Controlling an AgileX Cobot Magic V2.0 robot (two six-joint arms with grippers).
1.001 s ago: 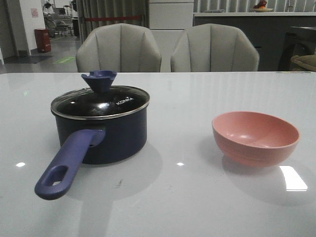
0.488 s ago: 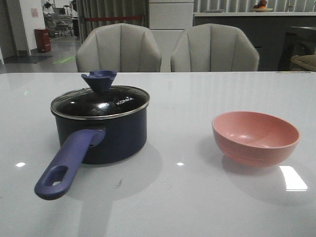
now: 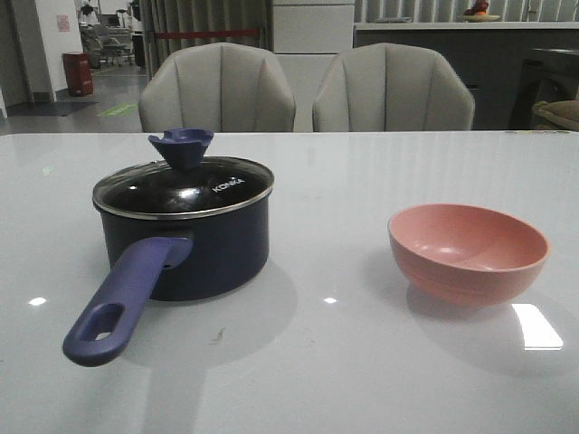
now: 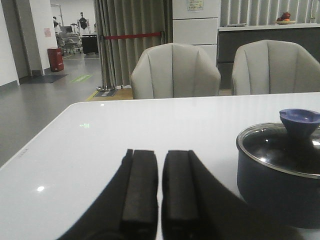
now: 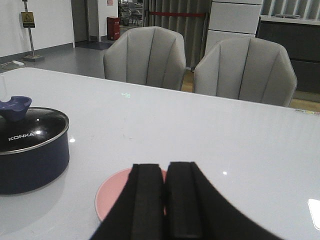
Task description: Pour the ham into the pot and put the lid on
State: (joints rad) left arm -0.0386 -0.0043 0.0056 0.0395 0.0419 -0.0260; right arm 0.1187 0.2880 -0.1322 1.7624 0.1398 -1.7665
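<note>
The dark navy pot (image 3: 213,249) stands left of centre on the white table, its purple-blue handle (image 3: 122,298) pointing toward me. The glass lid (image 3: 181,188) with the blue knob (image 3: 181,145) sits flat on its rim. No ham shows; the pink bowl (image 3: 468,249) at the right looks empty inside. Neither gripper appears in the front view. My left gripper (image 4: 160,152) is shut on nothing, low over bare table beside the pot (image 4: 280,187). My right gripper (image 5: 165,167) is shut on nothing, above the near side of the bowl (image 5: 112,192), with the pot (image 5: 30,165) farther off.
Two grey chairs (image 3: 217,90) (image 3: 393,90) stand behind the far edge of the glossy white table (image 3: 344,362). Bare tabletop separates pot and bowl.
</note>
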